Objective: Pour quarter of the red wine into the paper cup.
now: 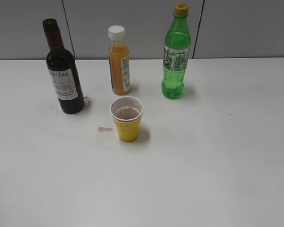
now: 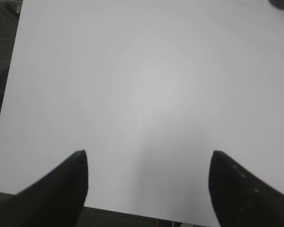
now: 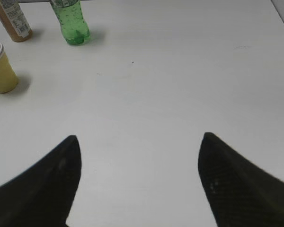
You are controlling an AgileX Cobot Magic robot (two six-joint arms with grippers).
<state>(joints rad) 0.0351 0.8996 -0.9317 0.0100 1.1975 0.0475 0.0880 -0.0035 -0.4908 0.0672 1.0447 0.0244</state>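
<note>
The red wine bottle (image 1: 62, 71) stands upright at the back left of the white table, uncapped, with a white "TERA" label. The yellow paper cup (image 1: 127, 119) stands in front of the bottles near the middle, with reddish liquid inside; it also shows in the right wrist view (image 3: 1, 69). Neither gripper shows in the exterior view. My left gripper (image 2: 146, 156) is open and empty over bare table near its edge. My right gripper (image 3: 139, 139) is open and empty, well to the right of the cup.
An orange juice bottle (image 1: 119, 61) with a white cap and a green soda bottle (image 1: 176, 54) stand at the back; both show in the right wrist view, the juice (image 3: 12, 20) and the soda (image 3: 71, 21). A small pink spill (image 1: 104, 128) lies left of the cup.
</note>
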